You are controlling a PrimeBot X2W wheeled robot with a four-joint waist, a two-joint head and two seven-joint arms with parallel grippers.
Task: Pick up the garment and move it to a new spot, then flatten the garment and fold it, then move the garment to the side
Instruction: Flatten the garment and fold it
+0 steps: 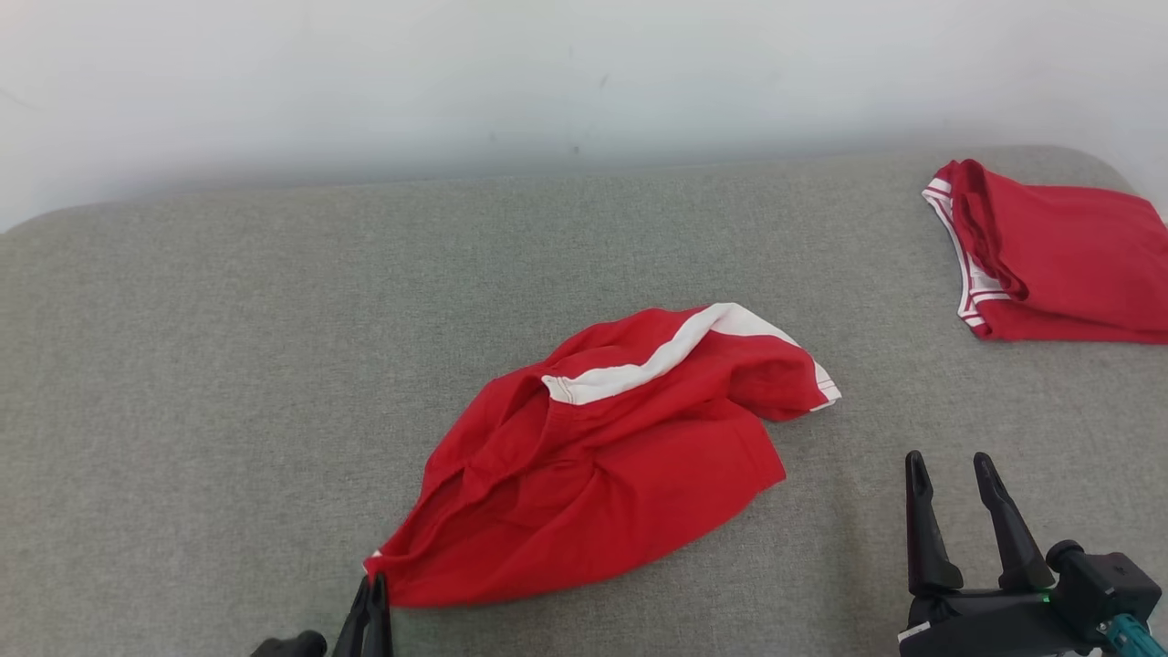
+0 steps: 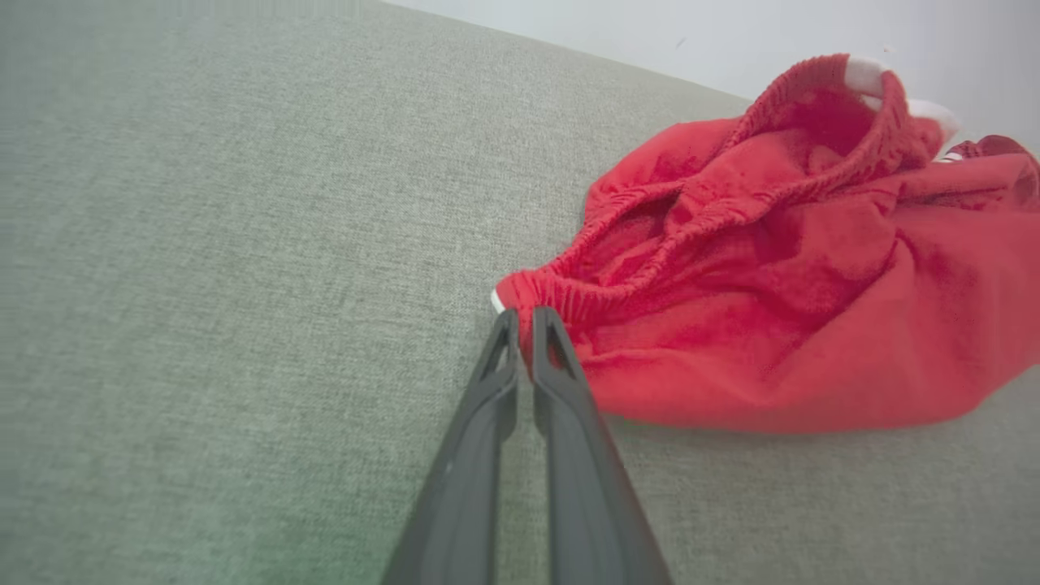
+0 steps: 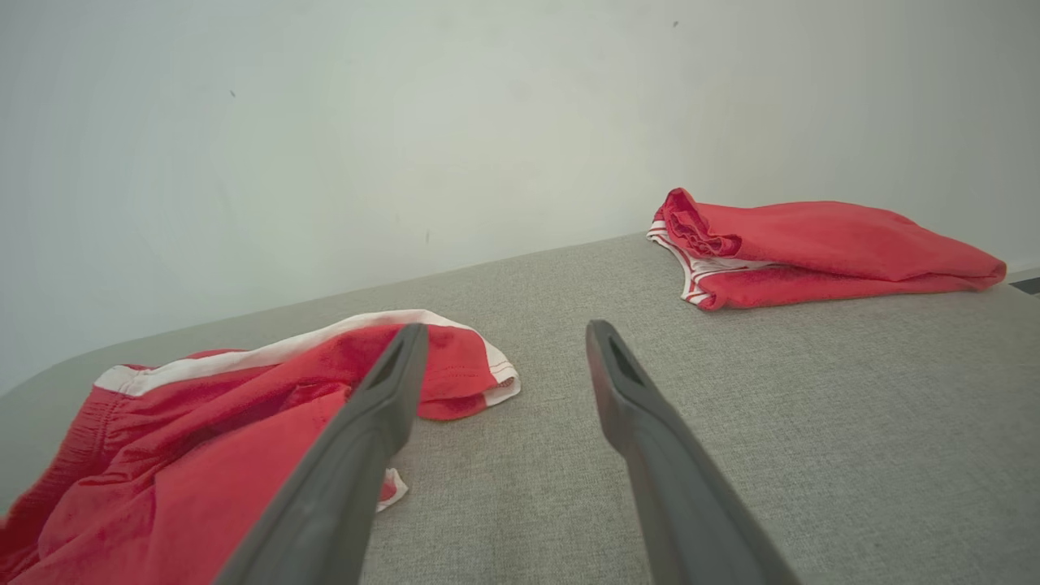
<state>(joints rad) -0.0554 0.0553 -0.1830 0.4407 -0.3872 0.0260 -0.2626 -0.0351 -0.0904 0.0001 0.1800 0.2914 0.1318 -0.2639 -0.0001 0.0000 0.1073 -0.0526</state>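
A crumpled pair of red shorts with a white side stripe lies in the middle of the grey padded surface. My left gripper sits at the near left corner of the shorts. In the left wrist view its fingers are pressed together with the red elastic waistband of the shorts pinched between their tips. My right gripper stands open to the right of the shorts, holding nothing. From the right wrist, the shorts lie to the left of that gripper.
A second red garment, folded, with white trim, lies at the far right corner of the surface, also seen from the right wrist as a folded garment. A pale wall runs behind the surface's far edge.
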